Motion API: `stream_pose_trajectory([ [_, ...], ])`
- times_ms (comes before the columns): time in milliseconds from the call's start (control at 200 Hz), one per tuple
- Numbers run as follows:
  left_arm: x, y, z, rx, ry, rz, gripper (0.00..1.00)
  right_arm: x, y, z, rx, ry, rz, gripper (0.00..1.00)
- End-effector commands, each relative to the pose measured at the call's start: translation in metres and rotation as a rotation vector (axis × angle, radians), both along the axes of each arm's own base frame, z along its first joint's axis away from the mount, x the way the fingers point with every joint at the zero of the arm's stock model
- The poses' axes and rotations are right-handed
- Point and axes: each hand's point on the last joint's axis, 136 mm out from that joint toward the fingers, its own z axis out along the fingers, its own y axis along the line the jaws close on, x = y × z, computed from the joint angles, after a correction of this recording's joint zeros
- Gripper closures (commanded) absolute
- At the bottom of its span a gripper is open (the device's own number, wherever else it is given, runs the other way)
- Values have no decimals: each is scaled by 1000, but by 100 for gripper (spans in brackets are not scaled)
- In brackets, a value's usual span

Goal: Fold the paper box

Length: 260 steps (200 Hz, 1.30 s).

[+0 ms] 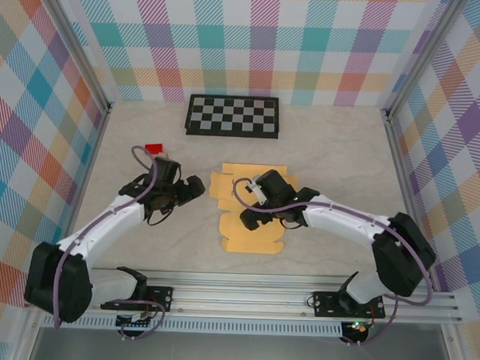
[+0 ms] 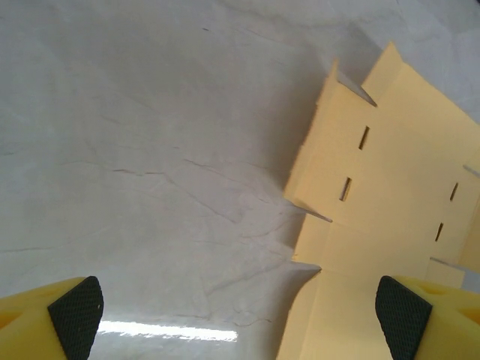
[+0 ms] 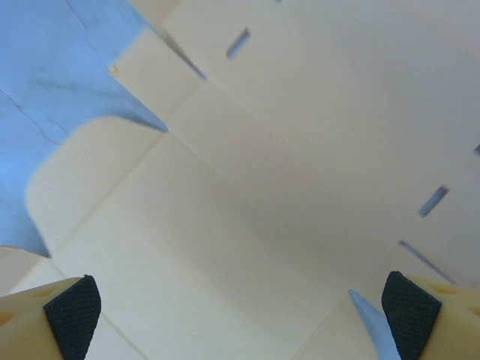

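Just left of the paper box's left edge, the left fingers (image 2: 75,319) stand spread wide with nothing between them. In the left wrist view one black pad sits over bare surface (image 2: 150,150) and the other over the sheet's tan border. The paper box (image 2: 390,187) lies there as a flat die-cut sheet. Its left edge is notched into flaps, with short slots set in from the border. One flap looks slightly lifted, throwing a shadow on the surface.

Over the middle of the sheet, the right fingers (image 3: 71,311) are also spread apart and pinch nothing. Tan card spans the whole gap between their pads. I cannot tell whether the pads touch the card. A rounded flap corner and a slit between two flaps show at the sheet's edge, with bare surface beyond.

In the top external view, the left fingers (image 1: 193,187) point right and stop just short of the sheet's left edge. The right fingers (image 1: 250,218) hang over its near half. The paper box (image 1: 257,243) lies centred on the surface (image 1: 337,152), between the two arms.

Open surface runs along its right and far sides. A checkerboard (image 1: 232,116) lies well apart at the far edge. A small red object (image 1: 154,148) lies near the left arm, on its far side.
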Motion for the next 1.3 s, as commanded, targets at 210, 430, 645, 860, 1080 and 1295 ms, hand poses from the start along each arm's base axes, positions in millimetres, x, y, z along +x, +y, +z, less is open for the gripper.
stream_pose_trajectory([
  [210,65,-39,-9,146,-64,-275,10,55,-33,78,153,-151,25,1],
  [430,81,-56,-45,145,-30,-399,19,91,-30,97,180,-154,108,8],
  [645,93,-59,-56,98,-25,-456,33,98,-11,101,230,-120,264,21],
  [860,107,-72,-47,-51,-152,-522,39,85,3,98,254,-70,494,22],
  [1080,101,-77,-68,-69,-89,-569,59,86,11,97,249,12,569,23],
  [1295,100,-59,-78,32,-68,-543,66,85,14,98,256,41,604,26],
])
